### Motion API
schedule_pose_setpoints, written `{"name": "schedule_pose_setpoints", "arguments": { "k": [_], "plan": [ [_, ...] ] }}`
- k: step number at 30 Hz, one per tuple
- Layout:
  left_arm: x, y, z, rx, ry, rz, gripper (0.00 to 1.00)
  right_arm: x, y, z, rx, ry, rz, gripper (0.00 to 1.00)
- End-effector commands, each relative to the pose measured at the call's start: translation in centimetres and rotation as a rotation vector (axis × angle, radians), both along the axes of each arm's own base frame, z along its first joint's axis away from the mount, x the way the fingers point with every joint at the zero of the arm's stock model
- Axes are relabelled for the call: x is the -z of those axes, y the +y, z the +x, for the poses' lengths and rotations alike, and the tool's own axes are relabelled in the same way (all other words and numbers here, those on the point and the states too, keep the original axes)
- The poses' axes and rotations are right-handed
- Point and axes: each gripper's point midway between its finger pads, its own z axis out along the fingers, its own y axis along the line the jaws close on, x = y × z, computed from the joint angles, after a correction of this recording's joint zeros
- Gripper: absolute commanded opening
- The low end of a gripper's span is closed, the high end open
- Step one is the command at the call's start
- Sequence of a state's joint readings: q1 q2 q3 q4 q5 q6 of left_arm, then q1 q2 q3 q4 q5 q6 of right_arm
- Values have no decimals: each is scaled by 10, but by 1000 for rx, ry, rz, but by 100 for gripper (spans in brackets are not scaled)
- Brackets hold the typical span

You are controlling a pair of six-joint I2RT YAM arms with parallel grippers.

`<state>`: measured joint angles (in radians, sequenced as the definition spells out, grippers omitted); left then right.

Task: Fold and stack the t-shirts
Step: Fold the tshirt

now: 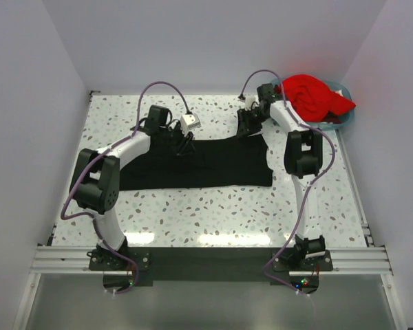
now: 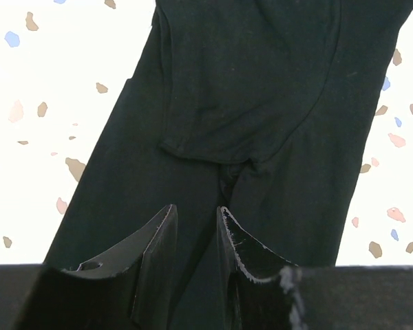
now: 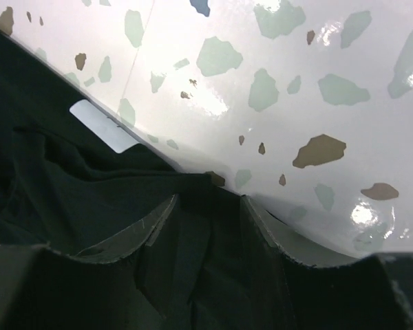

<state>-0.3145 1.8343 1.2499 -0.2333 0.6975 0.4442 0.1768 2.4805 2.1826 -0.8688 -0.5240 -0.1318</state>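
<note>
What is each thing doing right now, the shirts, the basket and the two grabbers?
Black shirt: lying flat on the table.
Red shirt: bunched up in the basket.
Basket: holding the red shirt.
Left gripper: jaws slightly apart over the black shirt; holding nothing.
Right gripper: jaws at the black shirt's far edge; grip unclear.

Plain black cloth t-shirt (image 2: 248, 103) is seen laid on the white speckled tabletop (image 2: 69, 62), one layer doubled over on top. Narrow gap of the left gripper (image 2: 196, 210) is empty.
</note>
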Motion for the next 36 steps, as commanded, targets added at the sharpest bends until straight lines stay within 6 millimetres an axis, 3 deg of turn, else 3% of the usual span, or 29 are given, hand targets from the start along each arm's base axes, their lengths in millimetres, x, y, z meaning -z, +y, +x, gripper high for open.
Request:
{"name": "schedule_pose_setpoints", "arguments": {
  "k": [1, 7, 10, 11, 15, 17, 23, 36],
  "plan": [
    [-14, 0, -1, -11, -24, -7, 35, -19, 18, 14, -9, -55, 93, 44],
    [-11, 1, 1, -10, -25, 3, 35, -17, 25, 14, -18, -35, 125, 40],
    [-9, 0, 2, -7, -21, 5, 36, -19, 26, 12, -28, -30, 134, 26],
    [-8, 0, 2, -5, -21, 7, 36, -20, 25, 10, -34, -27, 133, 17],
    [-7, 0, 3, 3, -25, 14, 36, -32, 27, 0, -50, -20, 151, 0],
    [-8, 1, 2, 5, -25, 14, 36, -49, 27, -3, -62, -47, 162, 0],
    [-8, 2, -4, 8, -36, 11, 36, -73, 25, -19, -69, -82, 177, 0],
    [-8, 10, -14, 10, -55, 37, 38, -74, 24, -70, -142, -28, 150, 0]
  ]
}}
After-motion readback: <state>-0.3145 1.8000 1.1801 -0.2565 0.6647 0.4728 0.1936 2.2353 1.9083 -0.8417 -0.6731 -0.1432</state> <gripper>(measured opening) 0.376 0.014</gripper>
